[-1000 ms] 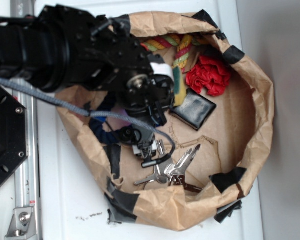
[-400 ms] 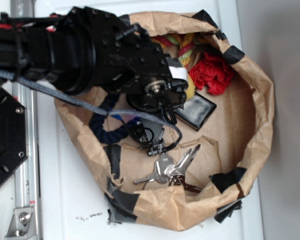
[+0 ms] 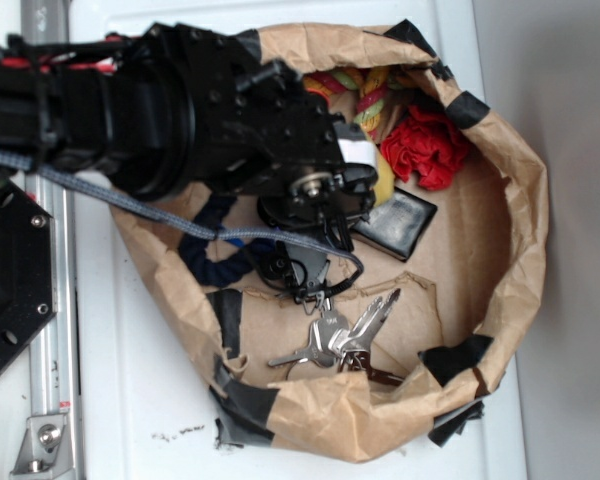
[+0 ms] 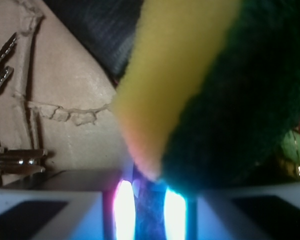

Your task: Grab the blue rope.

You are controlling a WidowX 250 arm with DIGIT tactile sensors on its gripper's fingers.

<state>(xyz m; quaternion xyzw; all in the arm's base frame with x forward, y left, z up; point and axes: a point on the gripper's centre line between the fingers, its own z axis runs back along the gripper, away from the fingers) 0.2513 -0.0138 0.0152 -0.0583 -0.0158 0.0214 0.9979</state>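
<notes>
The blue rope is dark navy and curves along the left inside of the brown paper bag, running under my arm. In the wrist view a blue textured strand of it fills the narrow gap between my two glowing pads. My gripper hangs over the middle left of the bag, its fingertips hidden under the wrist in the exterior view. In the wrist view the gripper is shut on the rope. The yellow and green sponge presses close above the jaws.
The multicoloured rope lies at the bag's back. A red cloth, a black wallet and a yellow sponge lie right of the gripper. A bunch of keys lies in front. The bag's walls surround everything.
My arm has moved right and slightly forward over the bag. The visible blue rope has stayed about where it was. The sponge is now mostly covered by the gripper.
</notes>
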